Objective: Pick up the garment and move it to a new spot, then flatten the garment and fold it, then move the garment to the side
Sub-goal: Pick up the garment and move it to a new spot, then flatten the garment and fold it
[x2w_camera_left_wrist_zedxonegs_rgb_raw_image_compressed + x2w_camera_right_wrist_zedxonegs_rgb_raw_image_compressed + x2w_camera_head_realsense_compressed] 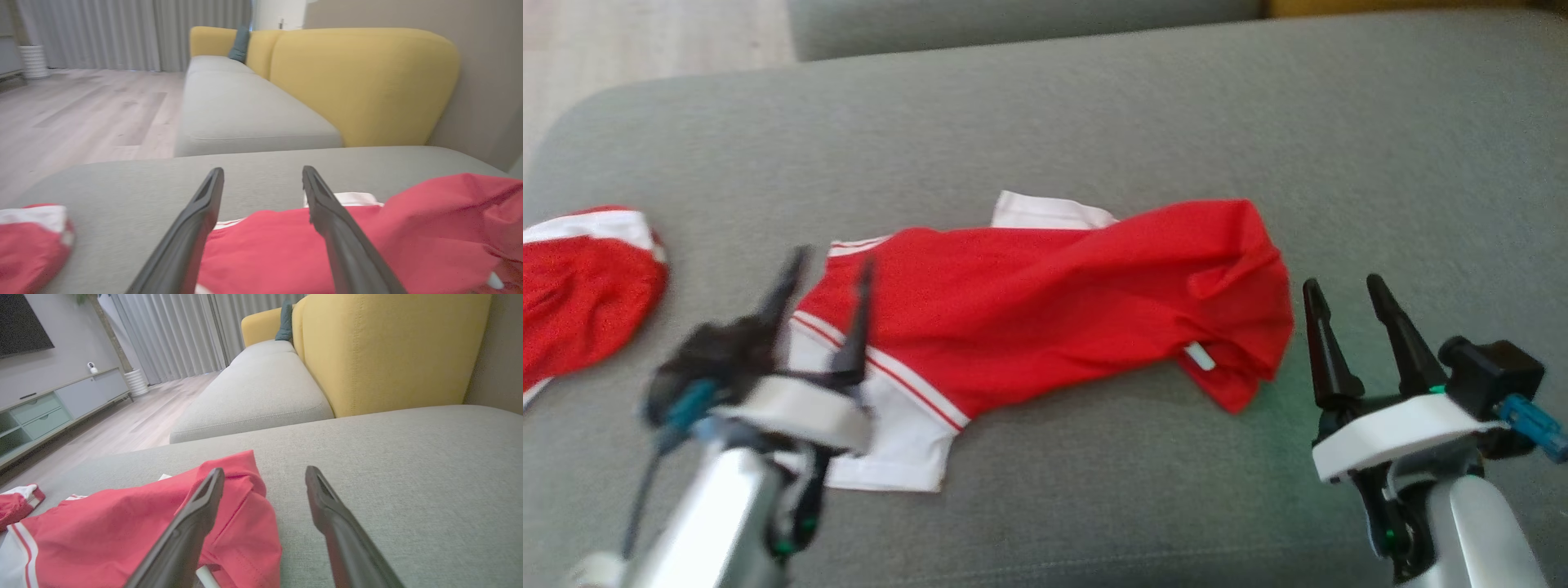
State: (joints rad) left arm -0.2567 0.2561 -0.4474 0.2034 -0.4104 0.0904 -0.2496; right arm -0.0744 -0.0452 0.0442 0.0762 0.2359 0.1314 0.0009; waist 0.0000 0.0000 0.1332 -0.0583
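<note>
- We see the garment (1045,302) lying crumpled across the middle of the grey cushion (1094,106); its red body bunches toward the cushion's right half, and its white striped sleeve lies toward the near left.
- The left jaws are spread and empty above the cushion's near left, where the sleeve lies; the right jaws are spread and empty over bare cushion at the near right.
- Flattening looks not yet done; we judge a pinch into the bunched end could catch two layers and drag the folds along.
- A second red cloth (580,286) sits at the cushion's left end; a wide left sweep could snag it.
</note>
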